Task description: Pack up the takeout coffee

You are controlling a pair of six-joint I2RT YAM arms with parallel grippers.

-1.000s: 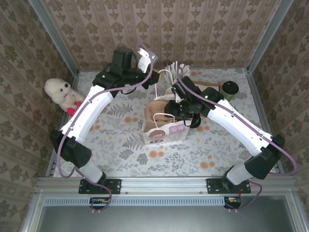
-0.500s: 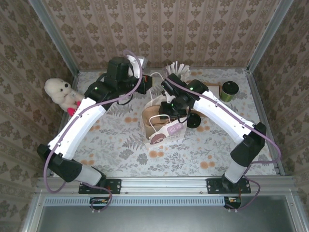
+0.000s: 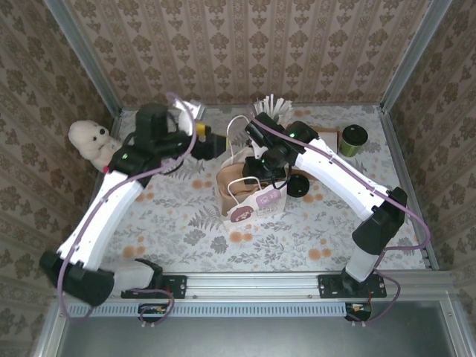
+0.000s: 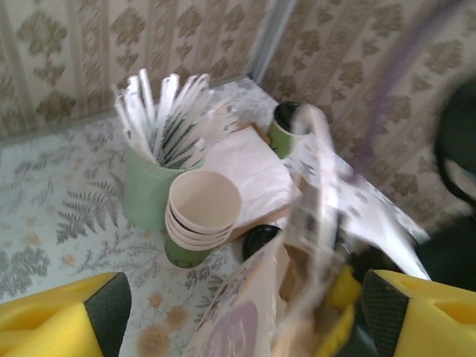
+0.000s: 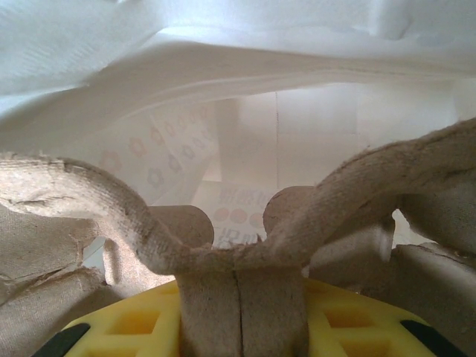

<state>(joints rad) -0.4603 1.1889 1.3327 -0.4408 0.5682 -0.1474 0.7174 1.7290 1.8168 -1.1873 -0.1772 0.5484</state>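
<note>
Left gripper (image 4: 239,306) is wide open and holding nothing, just beside the paper bag (image 3: 249,199). Right gripper (image 5: 242,297) is pinched on the pulp cup carrier (image 5: 71,197) down inside that bag. Takeout coffee (image 3: 353,139) stands upright at the far right, well apart from the bag and not yet packed. Risk: nothing braces the bag, so any tug on the carrier could tip or crumple it.

Looks like a lab test booth dressed up homey: wallpaper panels (image 3: 245,44) on a metal frame (image 3: 253,283) (floral tabletop (image 3: 178,223) too).
</note>
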